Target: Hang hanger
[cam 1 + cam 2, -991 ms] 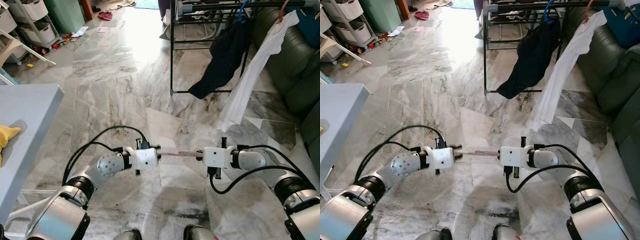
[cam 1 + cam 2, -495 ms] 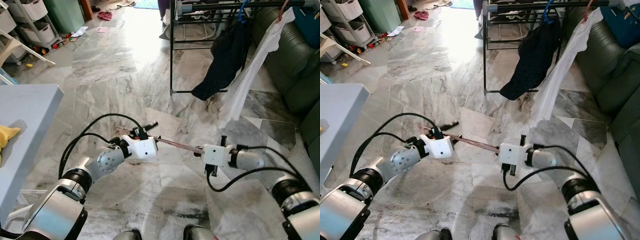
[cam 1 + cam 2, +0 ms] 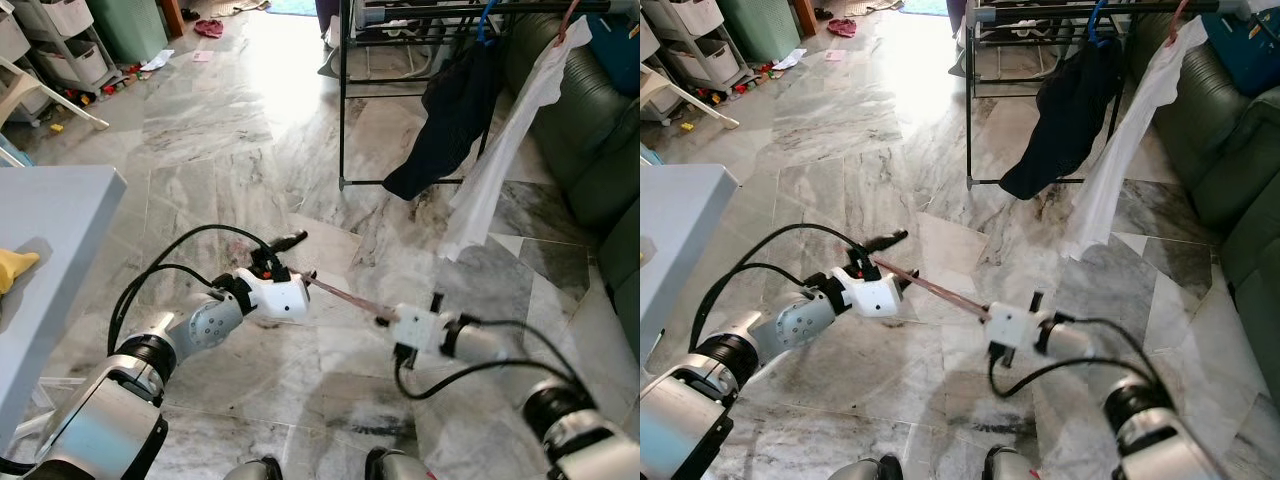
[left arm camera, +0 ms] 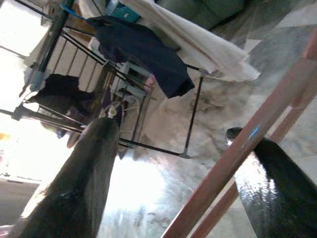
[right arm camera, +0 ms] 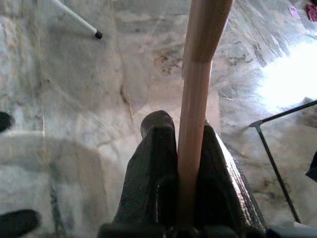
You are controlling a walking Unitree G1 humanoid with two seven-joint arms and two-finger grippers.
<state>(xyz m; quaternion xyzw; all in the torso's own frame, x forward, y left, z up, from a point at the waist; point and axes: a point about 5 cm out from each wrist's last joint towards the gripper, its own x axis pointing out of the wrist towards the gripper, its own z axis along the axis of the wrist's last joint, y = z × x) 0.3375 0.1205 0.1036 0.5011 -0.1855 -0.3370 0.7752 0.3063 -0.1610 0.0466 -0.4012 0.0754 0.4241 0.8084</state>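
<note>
From my head views, one wooden hanger [image 3: 345,297] spans between my two grippers above the marble floor [image 3: 220,130]. Beyond them stands one drying rack [image 3: 345,100] carrying two garments.

Left wrist view: my left gripper [image 4: 168,163] has its fingers spread, the hanger resting against one.

Right wrist view: my right gripper [image 5: 185,163] pinches the hanger between both fingers.

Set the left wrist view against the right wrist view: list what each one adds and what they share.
Left wrist view: the drying rack with a dark garment and a white garment hanging on it, seen between the spread fingers of the left tool. Right wrist view: the right tool shut on the hanger, plus a white leg with a black tip resting on the marble floor. Shared: the hanger's wooden bar and that floor.
</note>
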